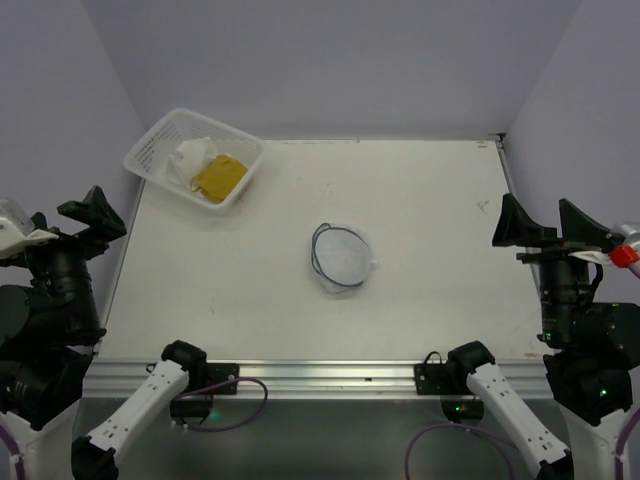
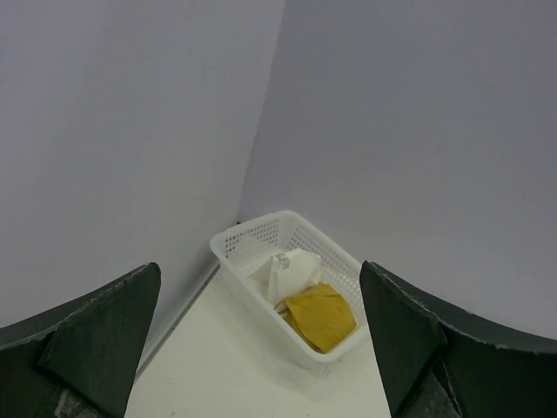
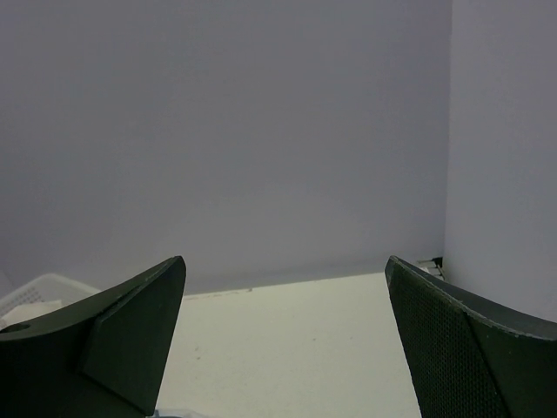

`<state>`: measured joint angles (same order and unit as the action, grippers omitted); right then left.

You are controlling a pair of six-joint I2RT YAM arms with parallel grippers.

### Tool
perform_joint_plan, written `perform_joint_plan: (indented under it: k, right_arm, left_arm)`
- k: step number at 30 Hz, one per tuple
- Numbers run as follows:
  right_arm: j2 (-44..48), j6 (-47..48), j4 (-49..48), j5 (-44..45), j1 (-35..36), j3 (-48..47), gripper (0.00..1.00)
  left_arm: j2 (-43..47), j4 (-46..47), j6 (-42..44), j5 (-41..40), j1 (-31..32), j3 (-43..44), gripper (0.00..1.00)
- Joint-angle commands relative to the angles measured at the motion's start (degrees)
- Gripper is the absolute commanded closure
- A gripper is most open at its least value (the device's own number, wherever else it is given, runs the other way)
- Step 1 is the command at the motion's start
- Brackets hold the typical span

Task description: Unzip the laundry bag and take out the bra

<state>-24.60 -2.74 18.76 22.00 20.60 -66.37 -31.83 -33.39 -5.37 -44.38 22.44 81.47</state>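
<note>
Top external: laundry bag (image 1: 340,257) sits centre of counter (image 1: 440,210), well apart from left tool (image 1: 72,218) and right tool (image 1: 543,225), both spread wide apart.

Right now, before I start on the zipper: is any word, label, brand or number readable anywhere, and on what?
None: no readable text in any of the three views.
The laundry bag, the white basket and the table show no print, label or number.

Overhead view looks down; wrist views face the back wall (image 3: 226,131) (sharing the basket (image 2: 258,237)).
</note>
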Motion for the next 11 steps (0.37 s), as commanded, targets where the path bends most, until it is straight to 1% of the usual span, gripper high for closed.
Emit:
perform_joint_plan:
  k: [1, 11]
  right_arm:
    - [-0.5, 0.8, -2.6, 0.1, 0.0, 0.3, 0.01]
    - [-1.2, 0.1, -4.6, -2.3, 0.0, 1.2, 0.01]
  left_arm:
    - [-0.2, 2.4, -0.7, -1.5, -0.4, -1.0, 0.0]
    - [0.3, 2.7, -1.6, -2.1, -0.4, -2.6, 0.0]
